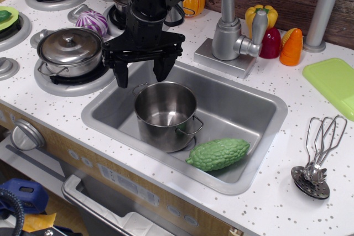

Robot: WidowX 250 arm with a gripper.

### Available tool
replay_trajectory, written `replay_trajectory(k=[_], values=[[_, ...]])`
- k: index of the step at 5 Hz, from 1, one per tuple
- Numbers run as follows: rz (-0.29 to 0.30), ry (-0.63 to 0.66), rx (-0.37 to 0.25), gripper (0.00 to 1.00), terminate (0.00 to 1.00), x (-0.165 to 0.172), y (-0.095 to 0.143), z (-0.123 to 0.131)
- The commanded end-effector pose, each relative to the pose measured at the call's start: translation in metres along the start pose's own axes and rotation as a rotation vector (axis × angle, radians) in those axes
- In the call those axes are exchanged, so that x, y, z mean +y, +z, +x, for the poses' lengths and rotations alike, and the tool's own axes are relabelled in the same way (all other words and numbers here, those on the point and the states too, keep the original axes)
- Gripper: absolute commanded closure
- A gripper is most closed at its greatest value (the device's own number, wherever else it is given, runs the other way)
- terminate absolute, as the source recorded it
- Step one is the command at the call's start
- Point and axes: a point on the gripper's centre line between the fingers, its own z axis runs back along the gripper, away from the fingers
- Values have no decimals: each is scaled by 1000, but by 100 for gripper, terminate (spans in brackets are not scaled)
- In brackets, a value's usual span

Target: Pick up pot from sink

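One lidless steel pot (165,115) is seen standing upright in the left half of the sink (251,115), its long axis vertical and its mouth turned straight up; nothing is seen inside it. Two thin wire loop handles are carried on it, one at the near right and one at the far left, so that the line through them runs diagonally across the basin. Just beside the pot, on the sink floor at the near right, one bumpy green gourd (218,154) is laid on its side, its length running roughly left to right. The black gripper (142,74) is held above the far left rim of the pot, its two fingers (121,73) spread apart and pointed downward, with nothing grasped between them. One grey faucet (232,31) is mounted behind the sink. To the left, one squatter pot with a knobbed lid (69,51) is set on a burner. On the counter to the right, one metal whisk (319,153) is laid beside the basin.
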Motion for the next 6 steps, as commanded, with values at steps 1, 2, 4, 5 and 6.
replay_trajectory(k=[1,2,4,5,6], values=[[0,0,0,0,0,0,0,0],[-24,37,-15,0,0,6,-7,-3],[-75,61,-13,0,0,9,-26,-4],[-92,55,5,0,0,7,-36,-1],[-104,50,29,0,0,6,-46,-2]])
